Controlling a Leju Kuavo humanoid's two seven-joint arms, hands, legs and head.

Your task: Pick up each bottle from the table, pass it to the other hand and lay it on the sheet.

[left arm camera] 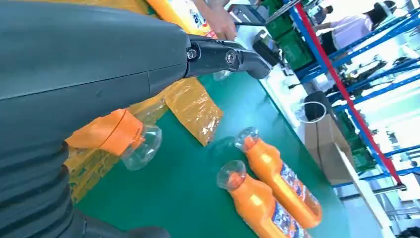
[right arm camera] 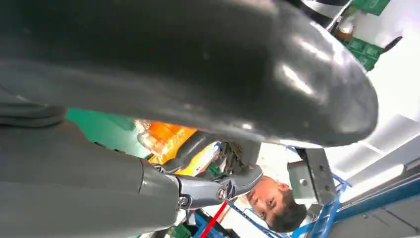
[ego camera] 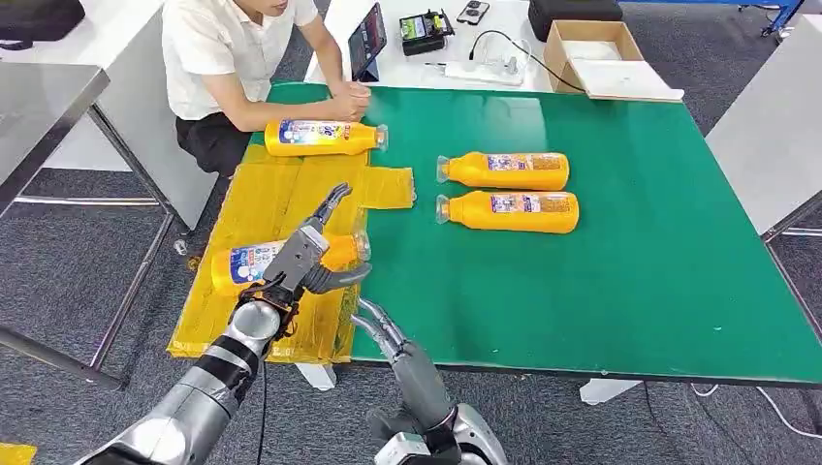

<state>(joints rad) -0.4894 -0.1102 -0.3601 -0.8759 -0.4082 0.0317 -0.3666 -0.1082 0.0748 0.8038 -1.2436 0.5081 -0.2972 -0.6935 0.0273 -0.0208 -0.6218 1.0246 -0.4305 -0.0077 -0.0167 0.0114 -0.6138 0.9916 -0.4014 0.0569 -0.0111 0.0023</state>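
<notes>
The left hand is being held open over a bottle on the yellow sheet (ego camera: pixel 276 199) at eight o'clock on the surface (ego camera: pixel 630 271) — the right hand (ego camera: pixel 386 329) is being held empty, fingers apart, just beside it. Two bottles (ego camera: pixel 509 191) are lying at one o'clock.

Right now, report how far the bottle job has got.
Done: one bottle lies on the yellow sheet near the person. Next: the left hand is over a second bottle on the sheet; it is not gripping it yet. The right hand is empty. Left: two bottles on the green table.
</notes>
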